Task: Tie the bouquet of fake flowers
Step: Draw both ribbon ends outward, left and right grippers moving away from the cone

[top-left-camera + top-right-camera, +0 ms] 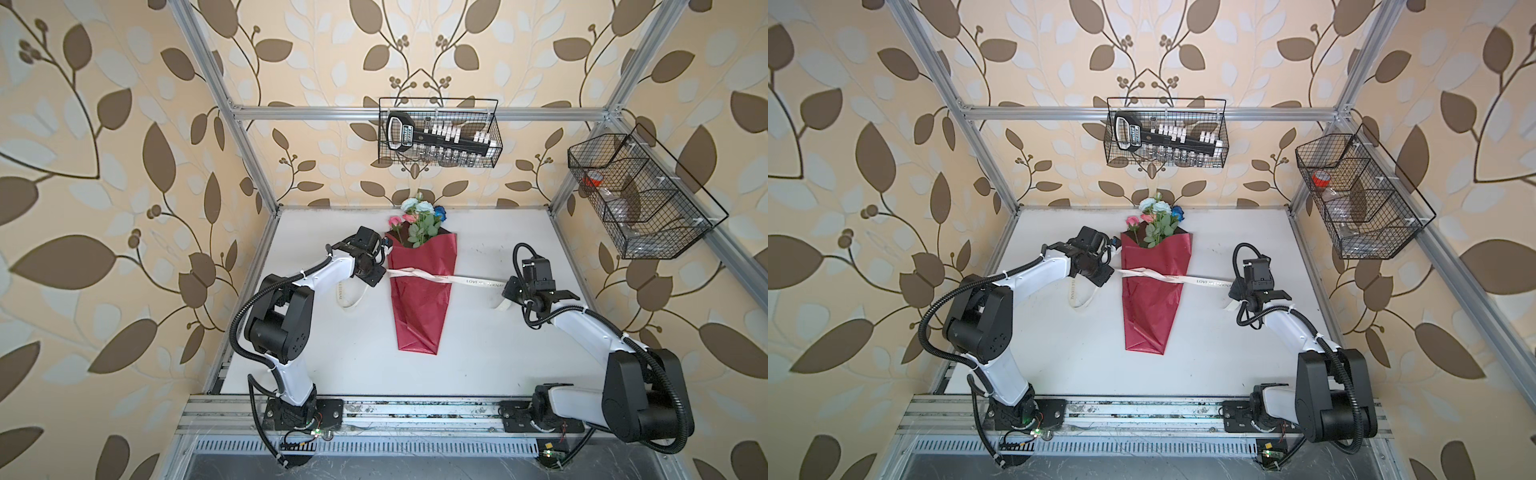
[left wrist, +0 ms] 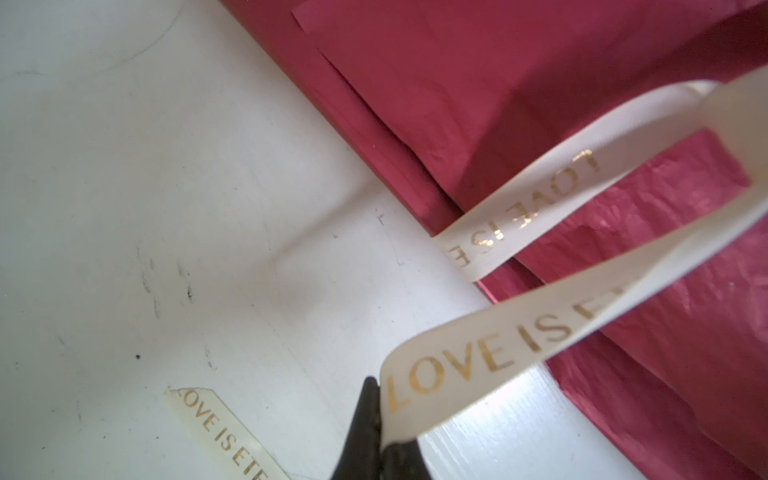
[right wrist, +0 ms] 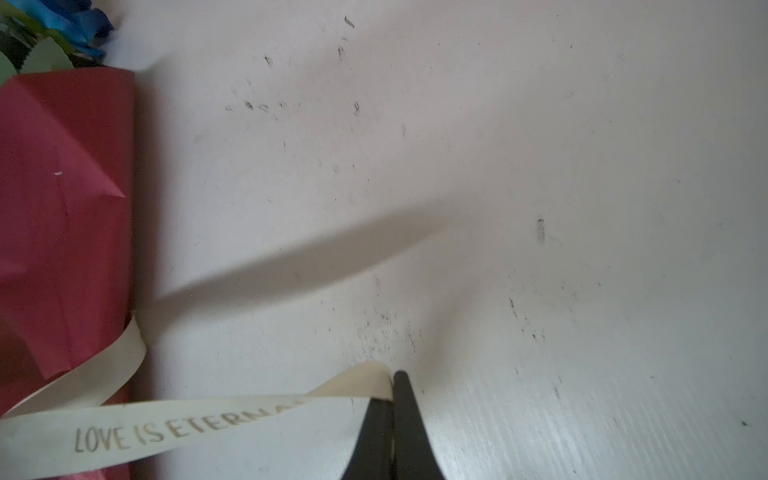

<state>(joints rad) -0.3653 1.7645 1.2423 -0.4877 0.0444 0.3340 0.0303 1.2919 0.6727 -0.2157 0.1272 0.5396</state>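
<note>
The bouquet (image 1: 420,220) is lying at the back middle of the table (image 1: 332,340), its blooms poking out of the top of the red wrap (image 1: 419,307). A cream ribbon (image 1: 461,279) is stretching across the wrap, crossing over itself on top. The left gripper (image 1: 380,277) is pinching one stretch just beside the wrap's left edge. The right gripper (image 1: 505,289) is pinching the other, well out to the right. Both sets of jaws are clamping tight on it.
</note>
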